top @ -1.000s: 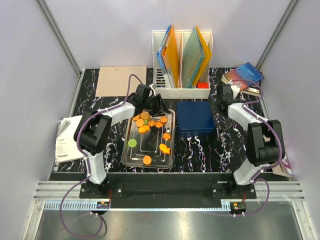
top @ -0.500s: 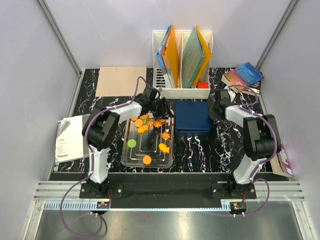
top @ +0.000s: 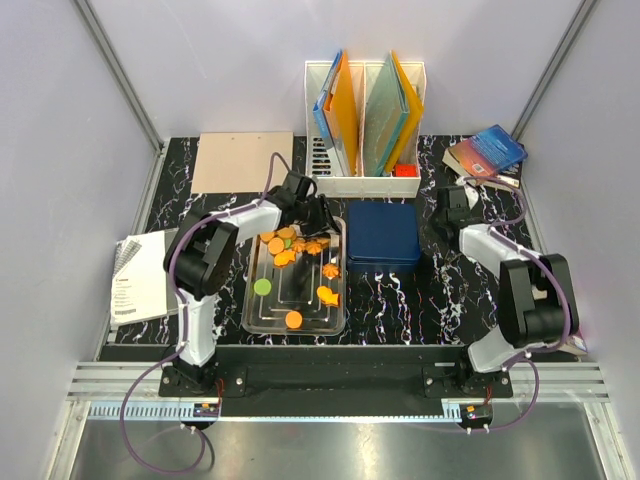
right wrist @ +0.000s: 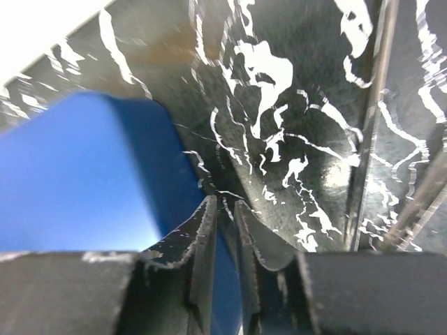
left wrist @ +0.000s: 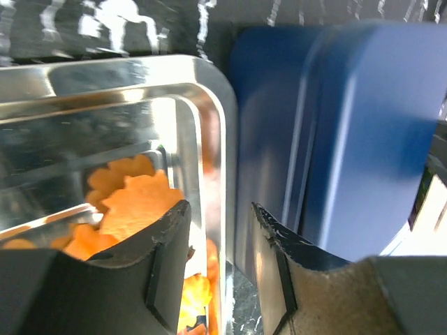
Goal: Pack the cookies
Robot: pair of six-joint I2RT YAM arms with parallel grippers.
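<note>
Many cookies (top: 290, 245), likely light and brittle, sit in tray (top: 247, 318), best pinched edgewise; left gripper (left wrist: 220, 209) half-open over tray, right gripper (right wrist: 225, 206) narrow, both empty.

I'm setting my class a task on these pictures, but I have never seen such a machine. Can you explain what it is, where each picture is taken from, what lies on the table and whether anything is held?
These are two robot arms bolted at the table's near edge, each ending in a two-fingered hand. One picture looks down from above and behind. The other two come from a camera on each wrist. On the table lie a metal tray with small cookies, mostly orange, a blue tin beside it, a file holder, books, a brown board and a booklet. The left hand hovers at the tray's far end, fingers apart, with nothing between them. The right hand is by the tin's right side, fingers almost together, also empty.
</note>
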